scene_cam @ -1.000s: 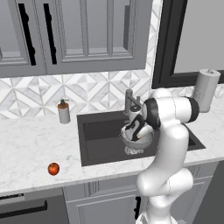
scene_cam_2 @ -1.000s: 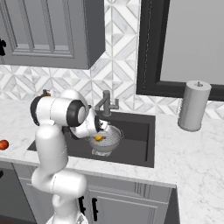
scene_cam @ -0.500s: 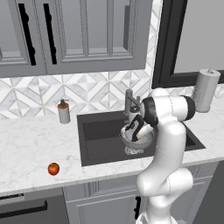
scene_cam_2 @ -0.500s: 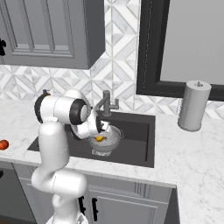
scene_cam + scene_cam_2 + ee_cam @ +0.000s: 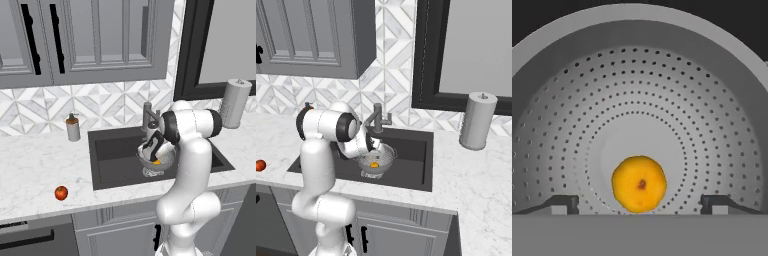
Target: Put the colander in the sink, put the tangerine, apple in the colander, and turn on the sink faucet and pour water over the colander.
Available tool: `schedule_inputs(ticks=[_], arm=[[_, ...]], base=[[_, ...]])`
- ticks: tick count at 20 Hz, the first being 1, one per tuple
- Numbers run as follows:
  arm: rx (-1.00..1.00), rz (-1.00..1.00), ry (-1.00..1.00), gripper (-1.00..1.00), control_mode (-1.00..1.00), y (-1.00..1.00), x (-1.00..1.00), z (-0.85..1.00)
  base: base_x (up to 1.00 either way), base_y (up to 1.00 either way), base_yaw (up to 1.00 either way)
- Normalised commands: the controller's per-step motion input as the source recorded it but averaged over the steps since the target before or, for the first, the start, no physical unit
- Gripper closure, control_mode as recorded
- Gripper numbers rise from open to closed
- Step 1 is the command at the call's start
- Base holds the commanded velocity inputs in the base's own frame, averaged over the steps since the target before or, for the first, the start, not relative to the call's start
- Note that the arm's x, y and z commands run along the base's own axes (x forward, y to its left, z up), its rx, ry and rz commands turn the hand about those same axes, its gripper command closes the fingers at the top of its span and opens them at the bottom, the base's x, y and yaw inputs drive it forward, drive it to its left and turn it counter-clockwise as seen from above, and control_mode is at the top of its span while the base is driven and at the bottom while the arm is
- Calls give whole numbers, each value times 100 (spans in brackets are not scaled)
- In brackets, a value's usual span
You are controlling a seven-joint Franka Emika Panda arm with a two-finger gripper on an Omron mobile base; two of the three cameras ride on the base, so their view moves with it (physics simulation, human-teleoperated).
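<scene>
One tangerine [image 5: 638, 183], one apple [image 5: 61, 192] – one colander [image 5: 712, 100]

Tangerine [image 5: 639, 183] lies in colander [image 5: 712, 115] in sink [image 5: 112, 150]; apple [image 5: 61, 192] outside.

No legible text, labels, brand marks, numbers or signs appear on any surface in these views.

The marble bench [image 5: 35, 170] carries the apple [image 5: 61, 192] near left, a soap dispenser [image 5: 73, 128] behind, a paper-towel roll [image 5: 234, 103] far right.
</scene>
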Motion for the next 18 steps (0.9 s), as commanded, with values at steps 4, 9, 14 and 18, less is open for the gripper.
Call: schedule_inputs(ticks=[4,9,14,18], arm=[[0,0,0,-100,-100,4,0,21],[0,0,0,-100,-100,29,-3,43],[0,0,0,-100,-100,35,-18,47],[0,0,1,-100,-100,24,-34,56]], base=[[0,0,0],[0,0,0],[0,0,0],[0,0,0]])
